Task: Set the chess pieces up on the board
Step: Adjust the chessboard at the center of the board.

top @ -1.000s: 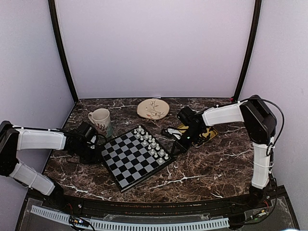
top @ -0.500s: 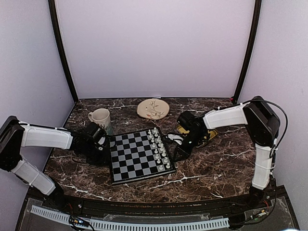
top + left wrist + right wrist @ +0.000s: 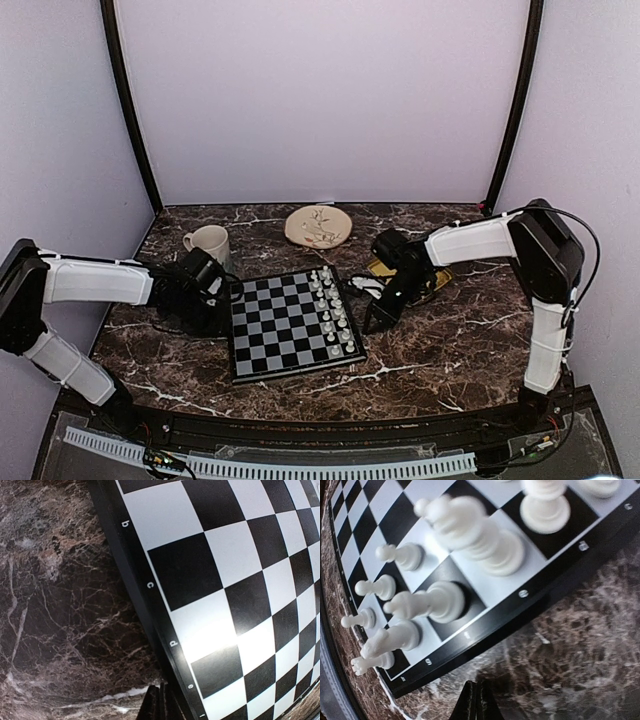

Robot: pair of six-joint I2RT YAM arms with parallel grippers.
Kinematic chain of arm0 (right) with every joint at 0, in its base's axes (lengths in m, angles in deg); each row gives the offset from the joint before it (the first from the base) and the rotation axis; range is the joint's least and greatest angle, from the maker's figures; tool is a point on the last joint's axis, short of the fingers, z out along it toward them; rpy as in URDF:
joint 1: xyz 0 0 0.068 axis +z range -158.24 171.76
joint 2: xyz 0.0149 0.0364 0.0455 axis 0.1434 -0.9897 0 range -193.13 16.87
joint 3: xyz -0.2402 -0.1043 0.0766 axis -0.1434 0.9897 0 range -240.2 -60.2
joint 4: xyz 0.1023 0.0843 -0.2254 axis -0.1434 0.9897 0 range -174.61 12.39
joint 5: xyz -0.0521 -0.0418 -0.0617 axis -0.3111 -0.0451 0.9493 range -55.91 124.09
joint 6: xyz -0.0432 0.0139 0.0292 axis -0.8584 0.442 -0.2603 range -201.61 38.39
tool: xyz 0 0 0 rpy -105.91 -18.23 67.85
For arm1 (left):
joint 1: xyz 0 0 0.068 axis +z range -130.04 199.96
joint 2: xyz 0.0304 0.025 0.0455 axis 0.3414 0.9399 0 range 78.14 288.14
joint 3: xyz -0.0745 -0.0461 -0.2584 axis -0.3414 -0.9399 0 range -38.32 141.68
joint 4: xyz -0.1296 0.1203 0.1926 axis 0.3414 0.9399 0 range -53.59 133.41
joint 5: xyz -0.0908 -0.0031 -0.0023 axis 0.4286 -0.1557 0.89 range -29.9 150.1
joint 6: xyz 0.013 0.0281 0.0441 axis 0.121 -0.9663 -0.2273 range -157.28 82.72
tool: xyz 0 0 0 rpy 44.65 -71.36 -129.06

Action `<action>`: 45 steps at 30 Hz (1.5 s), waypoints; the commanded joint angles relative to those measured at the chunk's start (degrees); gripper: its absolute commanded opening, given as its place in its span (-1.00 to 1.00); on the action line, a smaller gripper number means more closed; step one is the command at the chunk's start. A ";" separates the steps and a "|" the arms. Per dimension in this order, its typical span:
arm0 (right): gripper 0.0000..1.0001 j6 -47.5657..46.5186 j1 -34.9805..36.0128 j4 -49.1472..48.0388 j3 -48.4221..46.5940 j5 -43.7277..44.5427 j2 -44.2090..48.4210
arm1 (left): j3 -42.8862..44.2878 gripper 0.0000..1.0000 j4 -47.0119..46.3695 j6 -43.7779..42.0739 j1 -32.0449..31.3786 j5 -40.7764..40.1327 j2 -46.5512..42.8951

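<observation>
**Top view.** The board (image 3: 292,323) lies flat on the surface (image 3: 440,345) between my two sets of jaws. The left jaws sit low at one edge and the right jaws at the opposite edge. The white pieces (image 3: 333,305) stand in two files on the side nearest the right jaws, and the squares toward the left jaws are bare. I see no black chess pieces on the board, so I judge that half of the setup not yet begun. Behind the right jaws a yellow tray (image 3: 428,281) is partly hidden under the arm, and I cannot tell whether it holds the black pieces. A mug (image 3: 208,243) and a plate (image 3: 318,226) stand beyond the board.

**Left wrist view.** The left jaws are closed tip to tip and hold nothing. They sit just beside the board's dark rim. Only here can I read the rim letters b to e, with empty squares ahead of the jaws.

**Right wrist view.** The right jaws are likewise pressed together and empty, low on the surface just short of the rim. Ahead of them each white piece occupies its own square, and the nearest is blurred. Only this view shows the individual shapes, and only the top view shows the tray and the whole board.
</observation>
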 commanded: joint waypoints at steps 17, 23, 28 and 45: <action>-0.99 2.99 -0.80 -2.33 1.33 -5.35 -1.19 | 2.58 -1.00 -5.00 -2.90 -3.49 4.87 3.50; -0.99 0.57 -0.57 -0.71 3.85 -4.27 0.45 | 3.72 -1.00 -4.98 -2.09 -6.51 5.01 5.53; -0.99 0.42 -0.55 -0.89 5.06 -4.07 1.52 | 2.43 -1.00 -4.84 -0.28 -8.67 4.56 3.85; -0.85 -0.08 -5.95 -0.53 8.96 1.97 6.55 | 3.21 -0.66 3.44 8.90 -12.41 -11.70 -0.93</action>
